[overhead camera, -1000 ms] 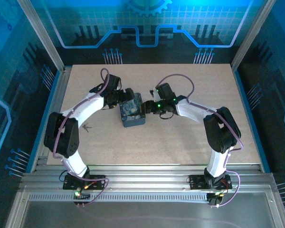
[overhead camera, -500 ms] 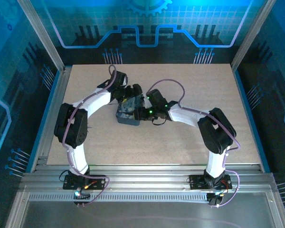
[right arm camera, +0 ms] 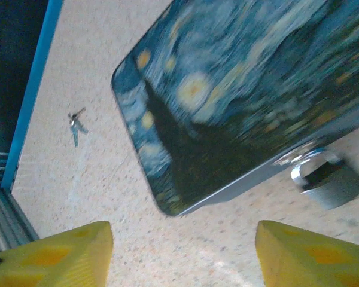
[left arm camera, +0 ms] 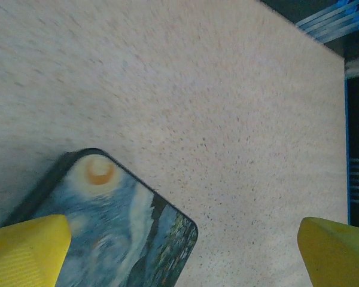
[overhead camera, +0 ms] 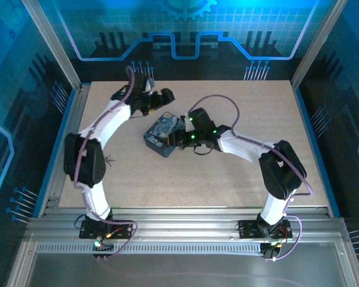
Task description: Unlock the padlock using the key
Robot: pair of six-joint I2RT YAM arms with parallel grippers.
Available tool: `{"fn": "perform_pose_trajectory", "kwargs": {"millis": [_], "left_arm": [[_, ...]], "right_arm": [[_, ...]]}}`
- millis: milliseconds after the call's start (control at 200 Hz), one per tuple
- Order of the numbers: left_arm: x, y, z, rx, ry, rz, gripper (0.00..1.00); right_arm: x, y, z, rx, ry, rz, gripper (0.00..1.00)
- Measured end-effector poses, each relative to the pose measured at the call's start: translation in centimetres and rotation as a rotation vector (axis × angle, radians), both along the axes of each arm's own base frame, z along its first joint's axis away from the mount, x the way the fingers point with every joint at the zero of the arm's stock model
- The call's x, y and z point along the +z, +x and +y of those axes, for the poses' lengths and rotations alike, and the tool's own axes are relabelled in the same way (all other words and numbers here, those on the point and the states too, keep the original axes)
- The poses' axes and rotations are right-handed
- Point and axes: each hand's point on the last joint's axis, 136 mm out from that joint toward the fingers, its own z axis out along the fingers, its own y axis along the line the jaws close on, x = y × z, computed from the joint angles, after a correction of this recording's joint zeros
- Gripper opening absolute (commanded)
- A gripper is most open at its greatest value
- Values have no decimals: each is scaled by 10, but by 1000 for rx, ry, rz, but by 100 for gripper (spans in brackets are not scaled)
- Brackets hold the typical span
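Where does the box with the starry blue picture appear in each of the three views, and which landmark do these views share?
Top external: the box lies near the table's middle, slightly left.
Left wrist: the box is at the lower left, one rounded corner towards the right.
Right wrist: the box is at the upper right, the padlock at its lower edge.
Shared landmark: the speckled beige tabletop.

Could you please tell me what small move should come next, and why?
Probably move the open left gripper toward the key, since it lies untouched on the table beside that arm, while the padlock sits at the box edge near the right gripper.
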Motion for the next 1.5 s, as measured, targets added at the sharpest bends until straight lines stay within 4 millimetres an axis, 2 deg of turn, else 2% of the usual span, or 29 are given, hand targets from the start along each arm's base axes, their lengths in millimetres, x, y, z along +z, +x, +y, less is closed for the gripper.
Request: {"fn": "perform_pose_trajectory", "kwargs": {"millis": [60,105,190,325,345,350,380,445,530,645,780,935,1025,1105,1246,1306,1376,1496], "left_arm": [[17,-16,24,50,22,-16,99],[22,-32,36,77,37,-16,99],[18,-57,44,95,41,7,99],[-30,-95,39,95,29,139,99],[-42,-101,38,95,28,172,99],[-51,-106,36,92,28,198,99],[-63,-111,34,89,28,232,99],[-83,-120,27,81,28,295,99],[-95,-118,19,78,21,324,99],[-99,-104,14,84,13,321,99],[-98,-84,8,94,-5,298,99],[-104,-65,4,95,-8,289,99],[-107,-57,1,95,-9,287,99],[-108,-53,0,94,-9,285,99],[-97,-47,2,87,9,263,99],[-93,-49,10,98,39,259,99],[-87,-58,28,131,89,271,99],[-72,-75,80,244,141,279,94]], "right_arm": [[-1,16,-15,-20,-14,-9,74],[-2,30,-25,-32,-28,-17,76],[-1,59,-35,-48,-49,-39,77],[-1,102,-40,-44,-72,-74,78],[0,108,-39,-39,-69,-80,78],[-2,110,-39,-39,-71,-78,78],[-3,117,-38,-34,-70,-81,77],[-8,129,-36,-24,-70,-79,76],[-17,139,-30,6,-70,-68,73],[-29,138,-24,38,-66,-34,68],[-32,131,-23,52,-47,-9,63],[-47,116,-32,32,-48,33,61],[-50,107,-40,6,-46,56,62],[-49,100,-44,-1,-46,63,67],[-44,97,-47,-12,-48,63,75],[-38,96,-52,-22,-59,49,76],[-24,96,-61,-40,-73,21,77],[10,97,-74,-64,-90,-58,74]]}}
